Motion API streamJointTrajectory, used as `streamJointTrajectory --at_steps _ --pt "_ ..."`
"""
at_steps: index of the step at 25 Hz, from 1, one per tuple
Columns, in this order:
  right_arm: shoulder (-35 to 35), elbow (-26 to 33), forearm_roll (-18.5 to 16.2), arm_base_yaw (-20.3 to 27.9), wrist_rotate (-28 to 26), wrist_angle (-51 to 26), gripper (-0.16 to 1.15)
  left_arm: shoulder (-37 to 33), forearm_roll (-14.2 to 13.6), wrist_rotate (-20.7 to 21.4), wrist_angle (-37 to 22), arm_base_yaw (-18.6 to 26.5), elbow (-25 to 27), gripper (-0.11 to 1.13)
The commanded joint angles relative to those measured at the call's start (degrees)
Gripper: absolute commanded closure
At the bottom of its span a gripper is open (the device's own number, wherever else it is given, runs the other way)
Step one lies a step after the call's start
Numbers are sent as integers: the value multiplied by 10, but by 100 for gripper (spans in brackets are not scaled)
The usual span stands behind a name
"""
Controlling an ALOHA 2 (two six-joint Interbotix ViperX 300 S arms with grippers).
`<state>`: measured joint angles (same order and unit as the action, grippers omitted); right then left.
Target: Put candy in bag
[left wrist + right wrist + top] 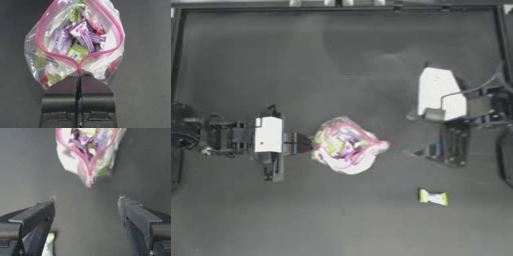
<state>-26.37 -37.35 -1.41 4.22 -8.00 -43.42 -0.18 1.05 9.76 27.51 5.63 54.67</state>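
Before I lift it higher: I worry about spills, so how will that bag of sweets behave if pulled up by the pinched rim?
The bag is thin clear plastic, so it will likely sag and fold. Its pink seal gapes open in the left wrist view, so tilting could spill sweets. It looks well filled, so probably heavy enough to tug at the left end effector, shut on one rim corner.

Dark table (251, 65): bag (346, 146) at centre, candy (433, 197) lying at 4 o'clock from it, well apart.
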Motion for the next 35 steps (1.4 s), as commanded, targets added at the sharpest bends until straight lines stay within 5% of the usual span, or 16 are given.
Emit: streamJointTrajectory --at_steps 1,19,26,35 --pt "-44 12 -1 -4 0 -22 -2 -15 1 1 3 0 -11 98" --pt "-112 1 0 -74 -45 -147 -1 -18 1 1 -1 0 -15 98" --pt "-111 -39 -11 -129 -137 -163 0 -17 1 1 -1 0 -16 98" --pt "-105 -97 -66 -201 -263 -98 10 -16 1 1 -1 2 -16 98"
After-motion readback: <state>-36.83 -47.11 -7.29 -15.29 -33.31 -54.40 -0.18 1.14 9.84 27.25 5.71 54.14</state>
